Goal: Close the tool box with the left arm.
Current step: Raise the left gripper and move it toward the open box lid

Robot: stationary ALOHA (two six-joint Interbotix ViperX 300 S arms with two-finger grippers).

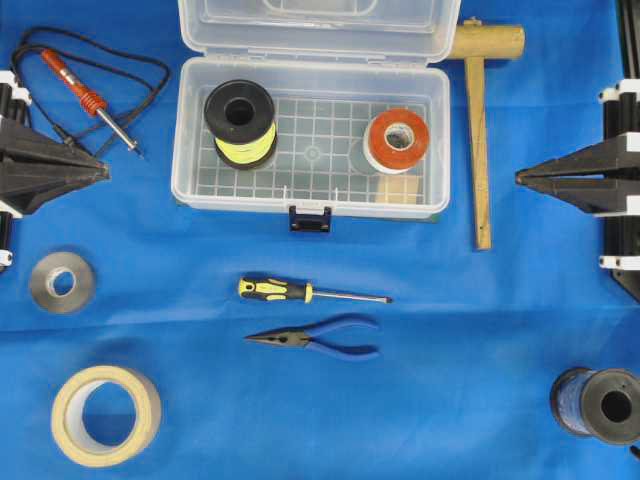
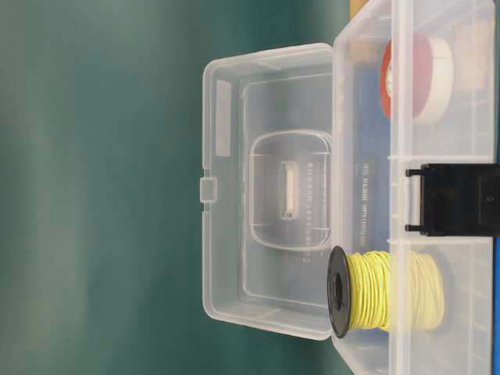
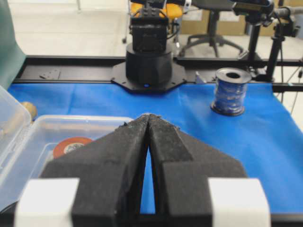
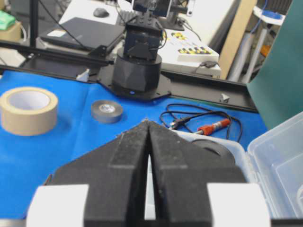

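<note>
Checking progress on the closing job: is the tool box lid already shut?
No, the tool box lid stands open, showing two spools inside.

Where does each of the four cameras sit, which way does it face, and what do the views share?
Overhead: above the table, facing down; left gripper and right gripper show at the sides.
Table-level: low, facing the open tool box, turned sideways; no arm.
Left wrist: behind the shut left gripper, facing the right arm's base.
Right wrist: mirrored, facing the left arm's base.
Shared: all four show the tool box.
</note>
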